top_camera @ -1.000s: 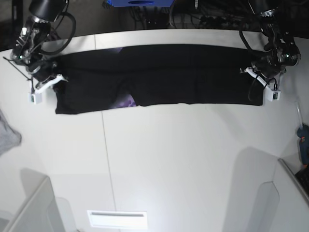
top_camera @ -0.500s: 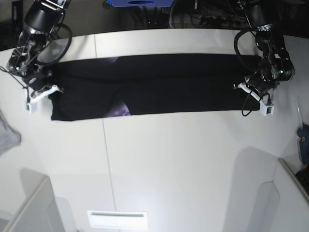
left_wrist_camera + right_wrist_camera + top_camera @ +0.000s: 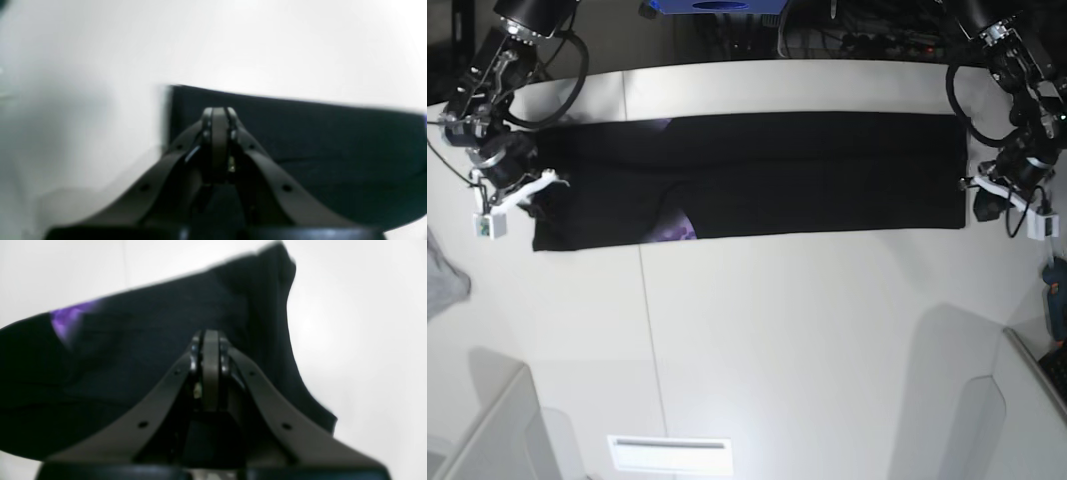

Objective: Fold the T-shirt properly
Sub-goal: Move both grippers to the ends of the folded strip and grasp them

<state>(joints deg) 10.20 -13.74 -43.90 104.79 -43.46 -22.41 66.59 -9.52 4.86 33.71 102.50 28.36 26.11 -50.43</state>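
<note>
The black T-shirt (image 3: 807, 170) lies as a long folded band across the far half of the white table (image 3: 777, 330). A bit of purple print (image 3: 682, 228) shows at its near edge. My left gripper (image 3: 975, 195) is at the band's right end in the base view. In the left wrist view that gripper (image 3: 218, 111) is shut, with the black cloth (image 3: 317, 140) under and beyond its tips. My right gripper (image 3: 535, 190) is at the band's other end. In the right wrist view it (image 3: 210, 335) is shut, and the cloth (image 3: 150, 323) lies flat below it.
A light grey cloth (image 3: 442, 280) hangs over the table's left edge. A blue tool (image 3: 1055, 290) lies at the right edge. Grey bins stand at the front left (image 3: 487, 430) and front right (image 3: 1027, 400). A white slotted plate (image 3: 670, 453) sits at the front.
The shirt band is about as long and flat as before. My left gripper moved outward toward the table's right edge, without taking the shirt's end with it. The right gripper rose and shifted a little.
</note>
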